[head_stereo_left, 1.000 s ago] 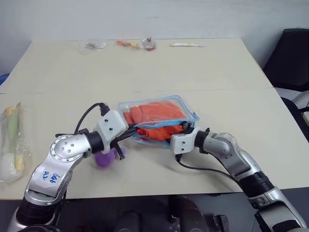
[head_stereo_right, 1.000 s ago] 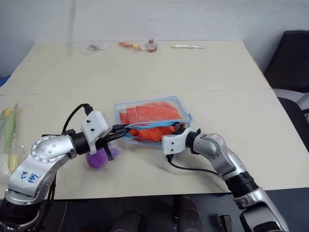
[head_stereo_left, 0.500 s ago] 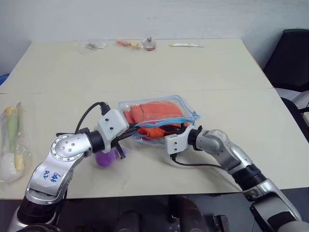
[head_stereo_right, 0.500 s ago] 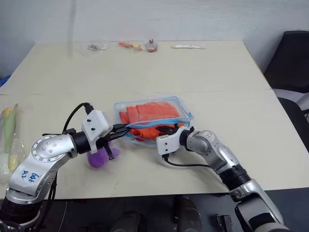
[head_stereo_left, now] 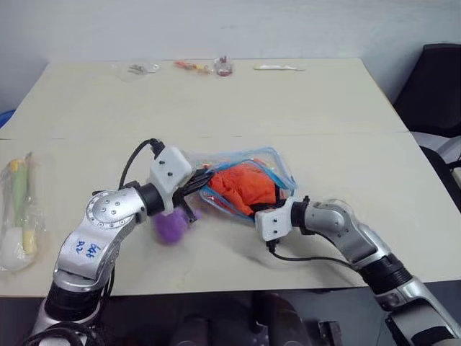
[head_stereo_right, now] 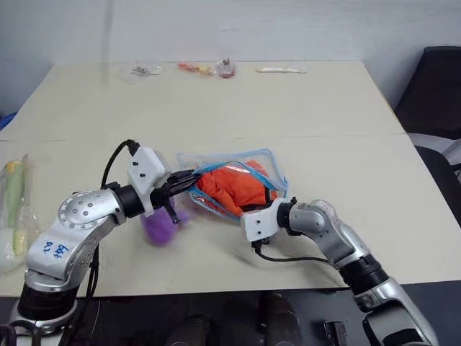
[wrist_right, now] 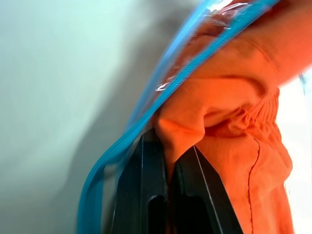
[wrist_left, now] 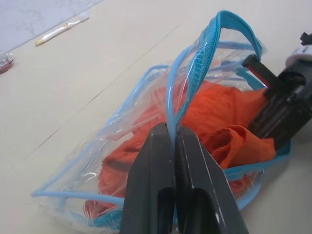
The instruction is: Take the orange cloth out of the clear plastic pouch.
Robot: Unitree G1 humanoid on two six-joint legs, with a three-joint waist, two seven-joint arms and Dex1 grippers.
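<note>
The clear plastic pouch (head_stereo_left: 270, 160) with a light blue zipper border is lifted and tilted near the table's front, its mouth pulled open. My left gripper (wrist_left: 174, 134) is shut on the pouch's blue zipper edge (wrist_left: 170, 97). The orange cloth (head_stereo_left: 245, 184) bulges in a bunched mass from the pouch's mouth. My right gripper (wrist_right: 166, 146) is shut on a fold of the orange cloth (wrist_right: 234, 126), right beside the blue border (wrist_right: 141, 112). In the head views the right gripper (head_stereo_right: 253, 208) sits just below the cloth, at the pouch's near edge.
A purple plush toy (head_stereo_left: 171, 227) lies under my left wrist. A thin clear bag (head_stereo_left: 18, 213) with a green and white item lies at the table's left edge. Small items (head_stereo_left: 202, 66) line the far edge. A black chair (head_stereo_left: 436, 86) stands at the right.
My right gripper closed on the orange cloth and drew back, bunching the cloth toward the pouch's mouth. The left gripper lifted the zipper edge, so the pouch now stands tilted off the table.
</note>
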